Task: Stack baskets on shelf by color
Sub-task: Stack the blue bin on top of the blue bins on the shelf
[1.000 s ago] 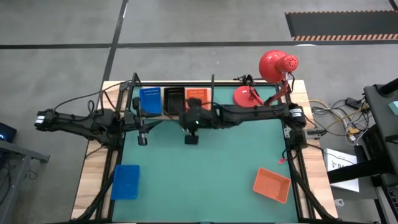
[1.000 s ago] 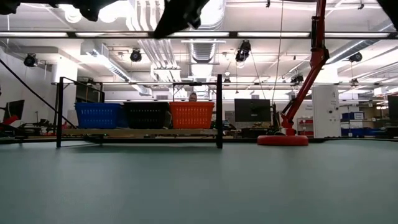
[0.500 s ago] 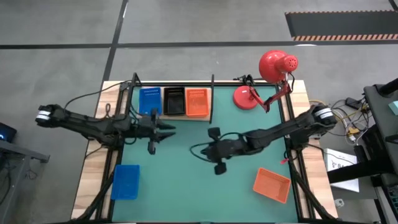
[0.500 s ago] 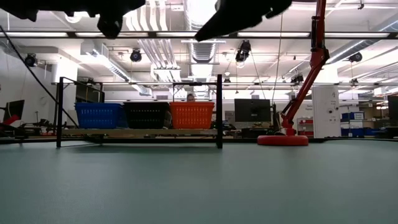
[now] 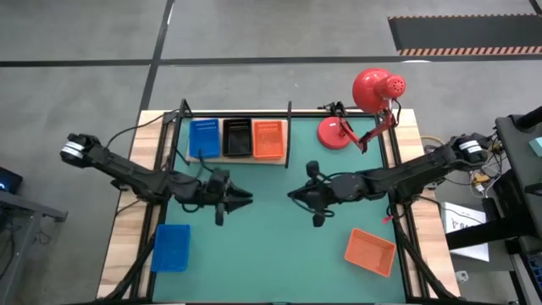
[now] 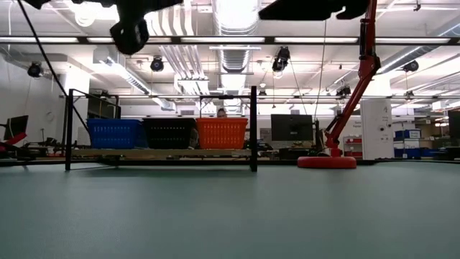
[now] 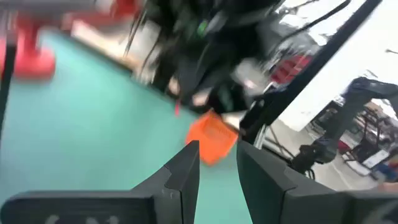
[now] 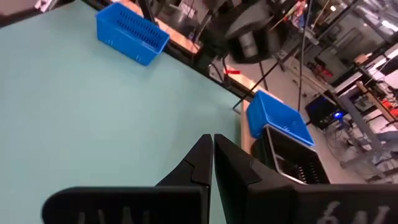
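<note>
On the wooden shelf [image 5: 239, 158] at the far side, a blue basket [image 5: 204, 137], a black basket [image 5: 237, 138] and an orange basket [image 5: 268, 140] stand abreast on their bottoms. A second blue basket [image 5: 171, 247] lies on the green mat near the left front. A second orange basket [image 5: 370, 252] lies near the right front. My left gripper [image 5: 244, 199] hovers over the mat's middle, pointing toward the table's right, open and empty [image 7: 217, 167]. My right gripper [image 5: 294, 196] faces it from the right, shut on nothing [image 8: 212, 152].
A red desk lamp [image 5: 378, 89] stands on its round base [image 5: 333, 132] at the far right, right of the shelf's black posts [image 6: 253, 129]. Open green mat [image 5: 279, 254] lies between the two loose baskets. Cables run beside the table's right edge.
My right gripper has drawn back from the shelf toward the table's near and right side and now hovers over the mat's middle. My left gripper has gone toward the near and right side, rolling about its own line. The baskets have kept still.
</note>
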{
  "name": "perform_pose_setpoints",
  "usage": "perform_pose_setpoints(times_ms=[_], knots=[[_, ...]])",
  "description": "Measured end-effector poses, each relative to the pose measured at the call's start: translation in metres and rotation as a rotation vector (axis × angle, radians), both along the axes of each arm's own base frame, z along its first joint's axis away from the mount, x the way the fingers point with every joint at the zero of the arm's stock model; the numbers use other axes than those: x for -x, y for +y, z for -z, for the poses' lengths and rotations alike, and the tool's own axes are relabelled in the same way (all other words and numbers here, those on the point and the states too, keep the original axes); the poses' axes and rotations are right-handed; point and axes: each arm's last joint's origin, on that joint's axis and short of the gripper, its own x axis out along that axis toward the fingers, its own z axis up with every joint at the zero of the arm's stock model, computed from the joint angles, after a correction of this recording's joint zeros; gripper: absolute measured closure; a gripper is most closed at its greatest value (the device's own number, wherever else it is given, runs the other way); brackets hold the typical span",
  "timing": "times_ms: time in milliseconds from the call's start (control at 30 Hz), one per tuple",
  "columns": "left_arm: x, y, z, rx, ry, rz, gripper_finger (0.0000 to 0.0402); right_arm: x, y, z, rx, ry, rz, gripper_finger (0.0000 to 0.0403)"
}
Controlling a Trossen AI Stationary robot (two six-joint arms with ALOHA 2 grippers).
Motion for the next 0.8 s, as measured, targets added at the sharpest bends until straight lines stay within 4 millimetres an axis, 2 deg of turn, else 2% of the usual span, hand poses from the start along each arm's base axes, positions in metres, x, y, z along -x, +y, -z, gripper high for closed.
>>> perform_pose_setpoints(times_ms=[133, 267, 367, 467, 567, 800], knots=[[-0.004, -0.018, 0.006, 0.205, 0.253, 0.021, 0.0313, 0.011, -0.003, -0.005, -0.006, -0.023, 0.0, 0.0394], [0.007, -0.048, -0.016, 0.332, 0.544, 0.148, 0.0327, 0.019, -0.005, -0.006, -0.024, -0.008, 0.003, 0.0394], [0.028, -0.075, -0.027, 0.293, 0.886, 0.273, 0.0339, 0.022, -0.005, -0.008, -0.052, -0.013, 0.012, 0.0394], [0.051, -0.097, -0.028, 0.232, 1.165, 0.269, 0.0346, 0.022, -0.005, -0.007, -0.076, -0.002, 0.02, 0.0394], [0.06, -0.118, -0.028, 0.187, 1.244, 0.29, 0.0348, 0.022, -0.005, -0.004, -0.082, 0.014, 0.021, 0.0394], [0.085, -0.162, 0.009, 0.048, 1.45, 0.391, 0.0346, 0.023, -0.005, 0.001, -0.089, 0.046, -0.002, 0.0394]])
